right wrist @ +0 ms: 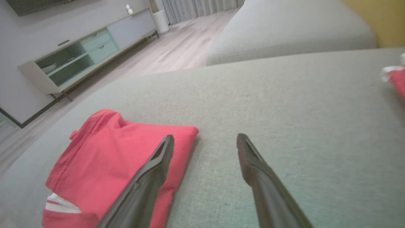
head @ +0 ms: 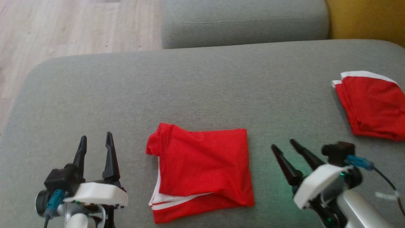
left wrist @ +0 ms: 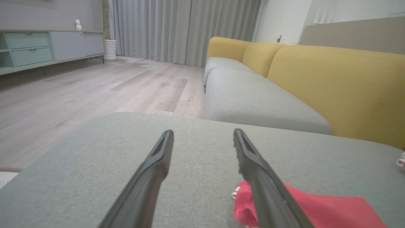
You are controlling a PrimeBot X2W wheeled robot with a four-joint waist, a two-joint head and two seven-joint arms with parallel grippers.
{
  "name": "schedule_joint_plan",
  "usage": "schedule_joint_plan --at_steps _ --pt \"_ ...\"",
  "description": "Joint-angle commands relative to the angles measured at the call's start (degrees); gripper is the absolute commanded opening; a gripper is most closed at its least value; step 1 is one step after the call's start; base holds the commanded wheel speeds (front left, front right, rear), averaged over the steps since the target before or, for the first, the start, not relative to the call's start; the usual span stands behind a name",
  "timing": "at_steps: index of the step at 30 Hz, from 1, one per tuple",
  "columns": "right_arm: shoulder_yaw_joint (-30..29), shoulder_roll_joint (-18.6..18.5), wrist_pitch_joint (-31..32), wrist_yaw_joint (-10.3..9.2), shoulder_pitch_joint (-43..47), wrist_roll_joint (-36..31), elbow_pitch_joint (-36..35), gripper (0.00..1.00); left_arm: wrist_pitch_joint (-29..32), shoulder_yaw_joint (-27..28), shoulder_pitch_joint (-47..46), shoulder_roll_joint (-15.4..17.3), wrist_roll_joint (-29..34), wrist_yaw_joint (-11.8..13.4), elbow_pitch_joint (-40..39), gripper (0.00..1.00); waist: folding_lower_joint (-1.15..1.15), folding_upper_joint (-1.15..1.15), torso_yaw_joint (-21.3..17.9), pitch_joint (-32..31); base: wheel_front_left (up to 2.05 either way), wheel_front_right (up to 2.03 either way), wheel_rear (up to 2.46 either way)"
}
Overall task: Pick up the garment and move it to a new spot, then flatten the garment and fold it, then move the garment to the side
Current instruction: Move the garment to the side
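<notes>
Garment (head: 202, 171): solid red, no print; white bands with a thin red line at the lower left edge. Second garment (head: 370, 107): same red, white trim along the top edge. Seat cushion (head: 190, 88): plain grey weave, unpatterned. Sofa backrest (left wrist: 335, 85): mustard yellow. Floor (head: 63, 25): pale wood planks, light grain. Left gripper (head: 96, 136) and right gripper (head: 283, 143): black fingers, white housings, a teal-blue connector on each. Curtains (left wrist: 183, 28): plain grey. Cabinet (left wrist: 47, 44): pale green drawers, grey doors. Vase (left wrist: 110, 49): white, ribbed
</notes>
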Motion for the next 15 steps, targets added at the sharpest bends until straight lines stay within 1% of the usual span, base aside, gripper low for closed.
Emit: schedule_joint_plan --at_steps 1,2,3,4,7,15 --pt "2.1 -0.3 2.0 -0.04 -4.1 1.3 -1.0 1.0 -0.7 1.8 -2.7 0.1 0.3 -0.3 -1.5 1.0 0.0 0.0 1.2 0.0 0.0 0.0 0.0" --pt "3.2 0.3 4.0 -0.04 -4.7 3.5 0.0 1.0 -0.7 1.7 -2.8 0.1 0.3 -0.4 -1.4 1.0 0.0 0.0 1.8 0.1 0.0 0.0 0.0" --pt "6.4 -0.3 8.0 -0.04 -6.2 5.1 2.4 1.0 -0.7 1.1 -3.3 0.1 0.3 -0.7 -0.9 1.0 0.0 0.0 3.4 0.3 0.0 0.0 0.0" --pt "7.4 -0.3 9.1 -0.04 -6.8 6.1 3.6 1.0 -0.7 0.9 -3.6 0.1 0.3 -0.9 -0.7 1.0 0.0 0.0 4.1 0.4 0.0 0.0 0.0" --pt "9.7 -0.3 10.9 -0.04 -8.6 8.6 6.8 1.0 -0.7 0.5 -4.1 0.0 0.2 -0.8 -0.4 1.0 0.0 0.0 6.0 0.9 0.0 0.0 0.0" --pt "12.2 1.2 13.4 -0.04 -12.4 13.8 16.1 1.0 -0.7 0.1 -5.0 -0.1 0.1 -0.6 0.0 1.0 0.0 0.0 9.8 2.7 0.0 0.0 0.0"
